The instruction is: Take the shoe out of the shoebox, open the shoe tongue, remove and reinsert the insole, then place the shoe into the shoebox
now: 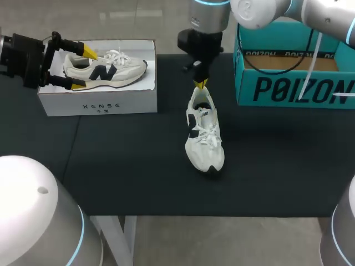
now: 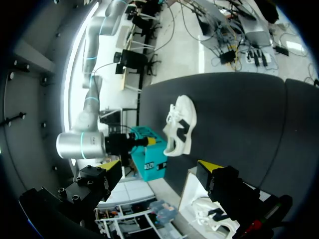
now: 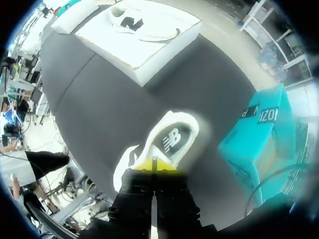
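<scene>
sneaker (image 1: 204,133) lies mid-frame on the desk (image 1: 122,166). our right end effector (image 1: 201,83) is pinched narrow at its heel opening; our left end effector (image 1: 83,68) gapes wide, upper left. we judge removing the insole (image 3: 173,141) is in hand; next, grip its heel edge, lift.

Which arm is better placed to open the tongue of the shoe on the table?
Right: the right pincer is at the shoe's heel; the left pincer is at the white box.
</scene>
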`<state>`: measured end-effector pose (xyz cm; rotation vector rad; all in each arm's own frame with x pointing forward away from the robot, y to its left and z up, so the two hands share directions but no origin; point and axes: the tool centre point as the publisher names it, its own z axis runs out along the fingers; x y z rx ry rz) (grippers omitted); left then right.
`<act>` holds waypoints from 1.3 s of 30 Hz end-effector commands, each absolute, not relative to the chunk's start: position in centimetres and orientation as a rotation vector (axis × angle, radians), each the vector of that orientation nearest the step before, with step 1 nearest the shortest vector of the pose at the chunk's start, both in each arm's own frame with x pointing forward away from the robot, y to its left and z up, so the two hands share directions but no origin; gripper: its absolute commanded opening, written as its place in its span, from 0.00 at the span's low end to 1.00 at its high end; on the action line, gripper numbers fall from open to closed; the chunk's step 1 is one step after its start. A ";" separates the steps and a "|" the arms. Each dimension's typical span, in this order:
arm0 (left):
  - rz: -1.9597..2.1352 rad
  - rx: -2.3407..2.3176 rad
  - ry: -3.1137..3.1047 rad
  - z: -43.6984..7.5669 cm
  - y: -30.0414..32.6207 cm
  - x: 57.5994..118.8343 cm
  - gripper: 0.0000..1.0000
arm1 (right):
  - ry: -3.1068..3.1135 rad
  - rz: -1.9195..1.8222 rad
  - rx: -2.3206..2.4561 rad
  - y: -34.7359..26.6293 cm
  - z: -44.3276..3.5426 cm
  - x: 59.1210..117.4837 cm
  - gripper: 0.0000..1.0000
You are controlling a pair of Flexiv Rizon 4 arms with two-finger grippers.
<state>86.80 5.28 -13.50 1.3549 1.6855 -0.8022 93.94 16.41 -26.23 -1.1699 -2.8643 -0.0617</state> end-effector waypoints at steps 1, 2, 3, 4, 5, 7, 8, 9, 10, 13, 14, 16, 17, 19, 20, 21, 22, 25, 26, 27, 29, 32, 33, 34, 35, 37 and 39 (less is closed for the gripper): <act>-0.800 1.357 1.688 -13.5 5.2 86.8 1.00 | -2.946 0.182 -0.074 16.8 -26.2 94.7 0.00; -0.800 1.357 1.688 -13.5 5.2 86.8 1.00 | -2.946 0.182 -0.074 16.8 -26.2 94.7 0.00; -0.800 1.357 1.688 -13.5 5.2 86.8 1.00 | -2.946 0.182 -0.074 16.8 -26.2 94.7 0.00; -0.800 1.357 1.688 -13.5 5.2 86.8 1.00 | -2.946 0.182 -0.074 16.8 -26.2 94.7 0.00; -0.800 1.357 1.688 -13.5 5.2 86.8 1.00 | -2.946 0.182 -0.074 16.8 -26.2 94.7 0.00; -0.800 1.357 1.688 -13.5 5.2 86.8 1.00 | -2.983 0.179 0.003 17.2 -26.3 94.7 0.00; -0.800 1.357 1.688 -13.5 5.2 86.8 1.00 | -3.003 0.193 0.027 17.3 -26.4 94.9 0.00; -0.800 1.357 1.688 -13.5 5.2 86.8 1.00 | -3.021 0.255 0.040 17.2 -26.5 95.4 0.00; -0.800 1.357 1.688 -13.5 5.2 86.8 1.00 | -3.033 0.275 0.053 17.0 -26.6 95.9 0.00; -0.800 1.357 1.688 -13.5 5.2 86.8 1.00 | -3.067 0.294 0.061 16.0 -26.7 97.7 0.00; -0.800 1.357 1.688 -13.5 5.2 86.8 1.00 | -3.083 0.310 0.073 15.7 -26.7 98.2 0.00; -0.800 1.357 1.688 -13.5 5.2 86.8 1.00 | -3.103 0.328 0.119 15.3 -26.8 99.3 0.00; -0.800 1.357 1.688 -13.5 5.2 86.8 1.00 | -3.110 0.342 0.144 15.1 -27.0 99.8 0.01; -0.800 1.357 1.688 -13.5 5.2 86.8 1.00 | -3.115 0.349 0.183 14.8 -27.3 100.7 0.25; -0.800 1.357 1.688 -13.5 5.2 86.8 1.00 | -3.113 0.359 0.192 14.8 -27.5 101.2 0.35; -0.800 1.357 1.688 -13.5 5.2 86.8 1.00 | -3.116 0.355 0.190 14.7 -27.7 101.5 0.42; -0.800 1.357 1.688 -13.5 5.2 86.8 1.00 | -3.118 0.347 0.188 14.6 -27.9 101.9 0.42; -0.800 1.357 1.688 -13.5 5.2 86.8 1.00 | -3.117 0.338 0.180 14.4 -28.9 102.6 0.43; -0.800 1.357 1.688 -13.5 5.2 86.8 1.00 | -3.118 0.337 0.179 14.5 -29.2 102.7 0.42; -0.800 1.357 1.688 -13.5 5.2 86.8 1.00 | -3.116 0.314 0.168 14.5 -29.4 102.7 0.41; -0.800 1.357 1.688 -13.5 5.2 86.8 1.00 | -3.117 0.286 0.152 14.4 -30.0 102.7 0.42; -0.800 1.357 1.688 -13.5 5.2 86.8 1.00 | -3.113 0.238 0.128 14.4 -30.7 102.5 0.47; -0.800 1.357 1.688 -13.5 5.2 86.8 1.00 | -3.115 0.232 0.126 14.4 -30.9 102.5 0.47; -0.800 1.357 1.688 -13.5 5.2 86.8 1.00 | -3.114 0.224 0.118 14.4 -31.0 102.5 0.47; -0.800 1.357 1.688 -13.5 5.2 86.8 1.00 | -3.116 0.207 0.115 14.4 -31.1 102.5 0.47; -0.800 1.357 1.688 -13.5 5.2 86.8 1.00 | -3.117 0.201 0.114 14.4 -31.4 102.5 0.49; -0.800 1.357 1.688 -13.5 5.2 86.8 1.00 | -3.119 0.218 0.126 14.5 -32.0 102.6 0.53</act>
